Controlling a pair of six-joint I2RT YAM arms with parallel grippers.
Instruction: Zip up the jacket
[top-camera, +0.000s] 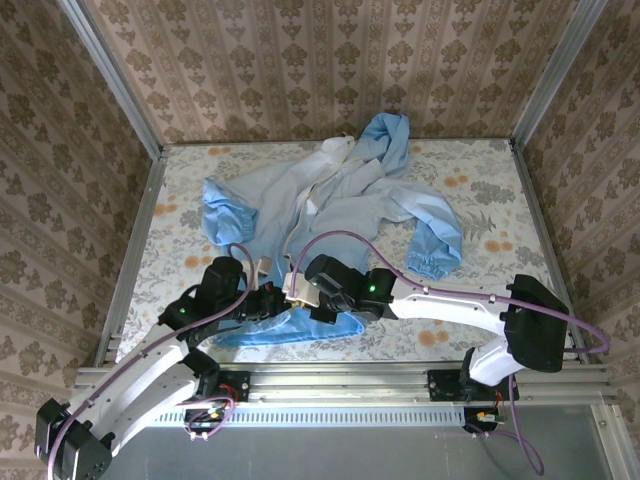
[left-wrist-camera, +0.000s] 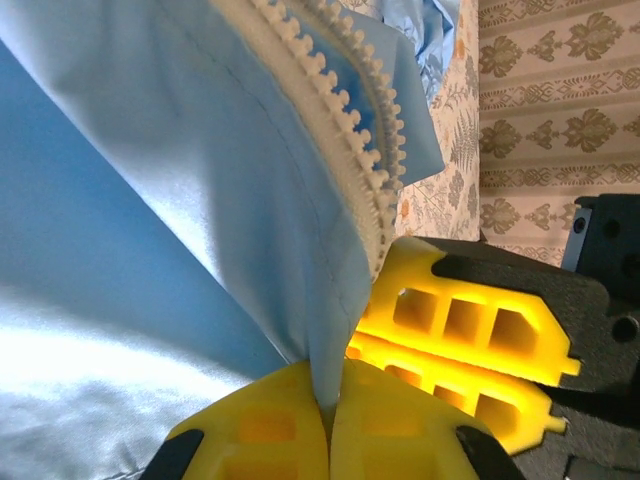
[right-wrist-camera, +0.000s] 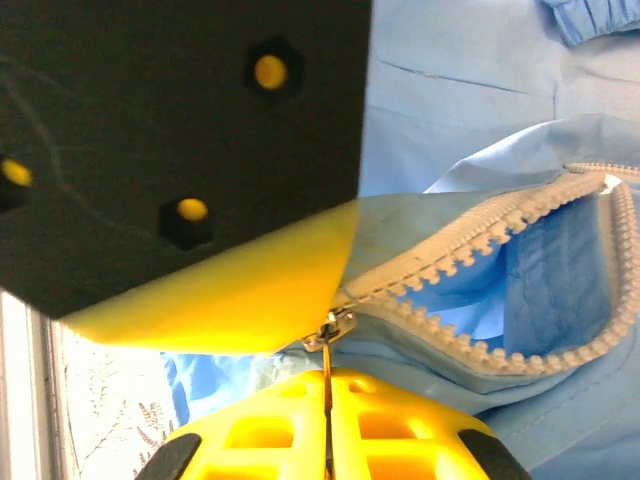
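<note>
The light-blue jacket (top-camera: 345, 200) lies spread on the table, front open, its near hem between the two grippers. My left gripper (left-wrist-camera: 328, 405) is shut on a fold of jacket fabric (left-wrist-camera: 300, 300) just below the pale zipper teeth (left-wrist-camera: 340, 115). My right gripper (right-wrist-camera: 327, 385) is shut on the thin metal pull tab (right-wrist-camera: 326, 352) of the zipper slider (right-wrist-camera: 338, 322). Beyond the slider the two zipper rows (right-wrist-camera: 480, 250) spread apart. From above, the left gripper (top-camera: 262, 300) and right gripper (top-camera: 297, 286) almost touch at the hem.
The flowered table (top-camera: 490, 200) is boxed in by wallpapered walls and metal posts. A metal rail (top-camera: 340, 382) runs along the near edge. A blue cuffed sleeve (top-camera: 435, 262) lies just beyond the right arm. The left gripper's black body (right-wrist-camera: 180, 140) sits close above my right fingers.
</note>
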